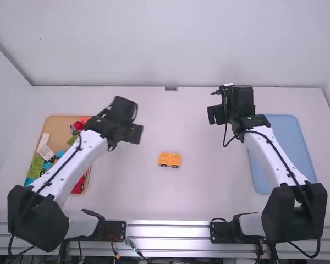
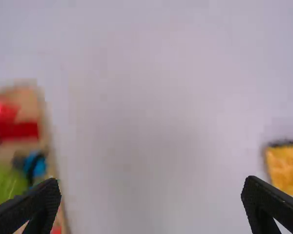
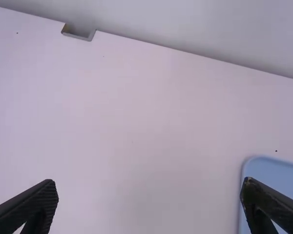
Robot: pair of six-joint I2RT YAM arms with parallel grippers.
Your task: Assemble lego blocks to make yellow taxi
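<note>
Left tool (image 2: 152,185), right tool (image 3: 149,185): each spread apart, holding nothing. Yellow block car (image 1: 169,159) on surface (image 1: 209,192), around the middle, near side. Risk: off-centre nudge may roll it; uneven squeeze may split it.

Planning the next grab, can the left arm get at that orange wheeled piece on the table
Likely yes. Its pincer hangs open near the orange piece, nothing visible lies between them, and the right arm stands aside.
</note>
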